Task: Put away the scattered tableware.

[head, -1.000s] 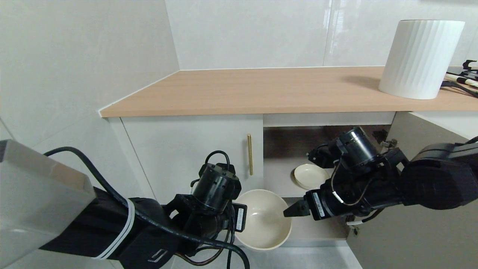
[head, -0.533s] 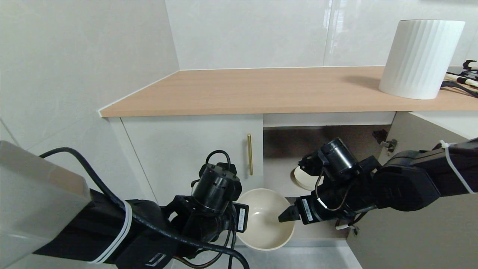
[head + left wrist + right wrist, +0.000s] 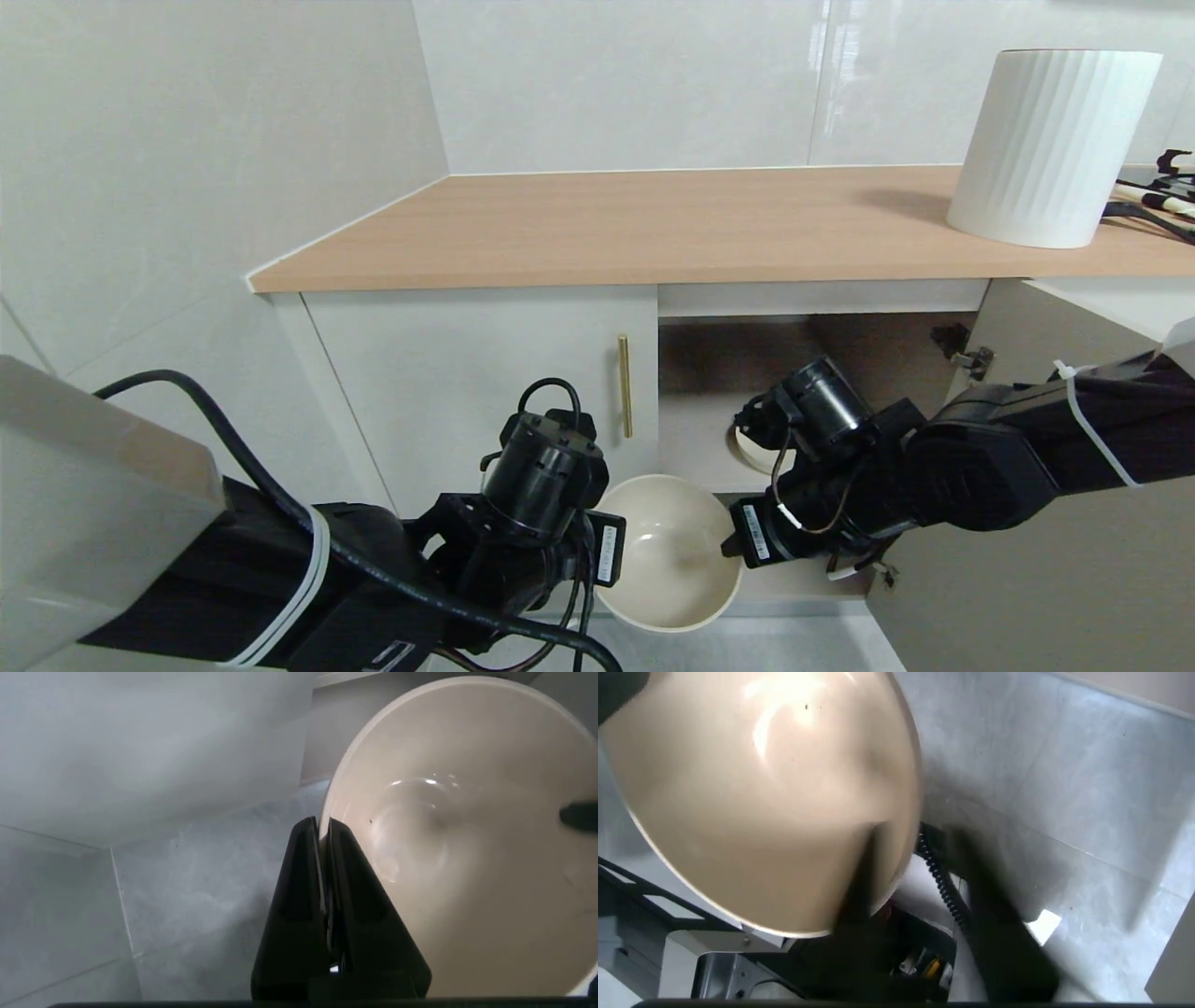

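A cream bowl [image 3: 667, 560] hangs tilted in front of the open cabinet, low over the floor. My left gripper [image 3: 602, 551] is shut on its left rim; in the left wrist view its fingers [image 3: 325, 859] pinch the rim of the bowl [image 3: 467, 831]. My right gripper [image 3: 730, 546] is at the bowl's right rim. In the right wrist view it stands open [image 3: 910, 838], one finger inside the bowl [image 3: 757, 793] and one outside, straddling the rim. A small cream plate [image 3: 752, 446] lies on the cabinet shelf, partly hidden by my right wrist.
The right cabinet door [image 3: 1027, 541] stands swung open; the left door with a brass handle [image 3: 624, 387] is closed. On the wooden countertop [image 3: 653, 224] stands a white ribbed container [image 3: 1055, 145], with utensils [image 3: 1158, 191] at the far right. Grey floor lies below.
My right gripper has moved left and down from beside the shelf to the bowl's right rim. The bowl and left gripper have shifted slightly right.
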Robot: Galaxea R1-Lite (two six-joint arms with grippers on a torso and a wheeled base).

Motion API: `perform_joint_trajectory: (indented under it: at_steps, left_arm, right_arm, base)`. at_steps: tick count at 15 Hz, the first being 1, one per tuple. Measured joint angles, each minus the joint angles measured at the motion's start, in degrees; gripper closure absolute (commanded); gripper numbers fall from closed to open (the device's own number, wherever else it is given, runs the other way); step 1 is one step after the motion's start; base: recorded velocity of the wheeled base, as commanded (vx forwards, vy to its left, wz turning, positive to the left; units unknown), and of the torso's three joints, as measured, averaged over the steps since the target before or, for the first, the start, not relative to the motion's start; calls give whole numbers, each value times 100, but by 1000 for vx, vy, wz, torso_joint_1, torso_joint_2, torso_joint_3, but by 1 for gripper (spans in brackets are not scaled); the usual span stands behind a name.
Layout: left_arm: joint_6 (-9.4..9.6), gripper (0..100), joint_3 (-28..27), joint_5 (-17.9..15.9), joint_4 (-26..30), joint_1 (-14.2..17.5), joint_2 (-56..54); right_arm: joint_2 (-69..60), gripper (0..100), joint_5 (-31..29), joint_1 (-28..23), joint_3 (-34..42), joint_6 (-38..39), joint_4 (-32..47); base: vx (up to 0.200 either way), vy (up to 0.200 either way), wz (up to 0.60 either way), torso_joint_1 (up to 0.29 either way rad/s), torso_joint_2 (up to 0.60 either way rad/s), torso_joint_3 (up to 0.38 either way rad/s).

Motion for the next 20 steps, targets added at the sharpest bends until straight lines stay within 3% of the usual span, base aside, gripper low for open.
perform_joint_trajectory:
  at_steps: [14,15,20]
  left_arm:
    - [16,100,17,0,9,-12,17]
    - [29,0,30,5,15,-12,17]
    - [27,0,44,6,4,-6,0]
  right_arm:
    - [46,100,-21,68,-33,107,11]
    - [51,100,-29,68,-33,107,11]
    - [51,100,-43,57,-30,104,6]
  base:
    - [0,0,0,0,0,0]
    - [0,0,0,0,0,0]
    - [0,0,0,0,0,0]
